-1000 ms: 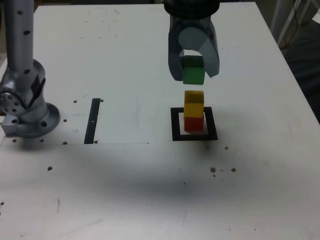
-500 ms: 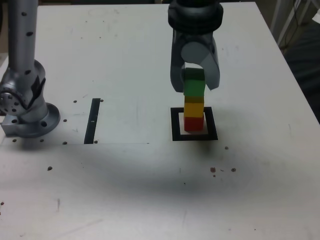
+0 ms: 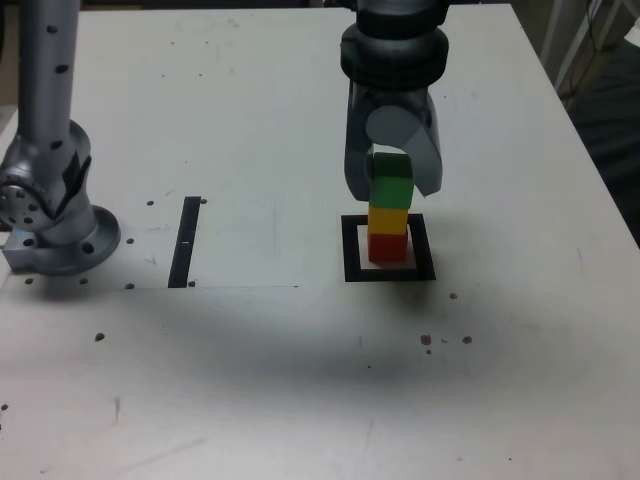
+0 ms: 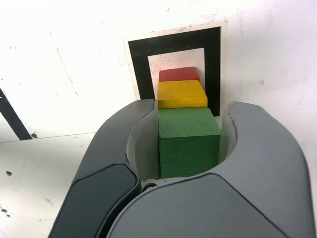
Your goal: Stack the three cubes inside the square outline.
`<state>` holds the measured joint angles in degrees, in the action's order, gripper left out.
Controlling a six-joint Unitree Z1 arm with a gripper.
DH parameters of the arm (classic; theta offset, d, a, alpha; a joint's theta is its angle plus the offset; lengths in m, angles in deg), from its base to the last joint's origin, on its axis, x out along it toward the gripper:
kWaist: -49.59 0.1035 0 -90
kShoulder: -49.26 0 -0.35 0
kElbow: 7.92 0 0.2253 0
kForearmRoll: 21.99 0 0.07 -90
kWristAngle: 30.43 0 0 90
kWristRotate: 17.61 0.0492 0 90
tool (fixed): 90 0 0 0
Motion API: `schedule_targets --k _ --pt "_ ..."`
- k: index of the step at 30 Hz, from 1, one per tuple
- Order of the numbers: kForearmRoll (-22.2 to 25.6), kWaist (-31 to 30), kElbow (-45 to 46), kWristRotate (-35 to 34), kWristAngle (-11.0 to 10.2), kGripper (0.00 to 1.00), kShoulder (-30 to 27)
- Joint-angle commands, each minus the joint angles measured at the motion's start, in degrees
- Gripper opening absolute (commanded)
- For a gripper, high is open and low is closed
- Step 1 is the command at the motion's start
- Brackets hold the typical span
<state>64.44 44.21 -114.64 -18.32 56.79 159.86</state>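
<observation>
Three cubes stand as one stack inside the square outline (image 3: 350,250) (image 4: 138,64): red cube (image 3: 388,247) (image 4: 179,74) at the bottom, yellow cube (image 3: 388,220) (image 4: 182,94) on it, green cube (image 3: 391,183) (image 4: 188,141) on top. The green cube's underside rests on the yellow one. My gripper (image 3: 392,188) (image 4: 190,111) comes down from above with one jaw on each side of the green cube. In the wrist view both jaws lie against its sides with no clear gap.
The arm's grey base (image 3: 55,220) stands at the exterior view's left. A straight black strip (image 3: 185,240) (image 4: 12,116) lies between the base and the outline. Small dark specks dot the white table (image 3: 300,380). The table's right edge (image 3: 575,150) is near.
The gripper came straight down with the green cube, from hanging above the yellow cube to resting on it. The red and yellow cubes stayed put.
</observation>
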Motion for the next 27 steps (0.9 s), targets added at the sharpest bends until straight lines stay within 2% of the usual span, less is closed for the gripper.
schedule_targets --k 1,3,6,12,20,27 --pt "-0.49 -0.05 0.53 0.24 0.06 0.83 -0.04" --pt "-0.84 -0.07 0.9 0.36 0.01 0.94 -0.17" --pt "-1.02 -0.07 1.08 0.36 -0.17 0.98 -0.37" --pt "-1.24 -0.06 1.78 -0.14 -1.65 0.99 -1.69" --pt "-1.37 -0.05 3.92 -1.52 -4.53 0.99 -6.5" --pt "-1.42 -0.05 8.24 -1.64 -5.28 0.99 -11.95"
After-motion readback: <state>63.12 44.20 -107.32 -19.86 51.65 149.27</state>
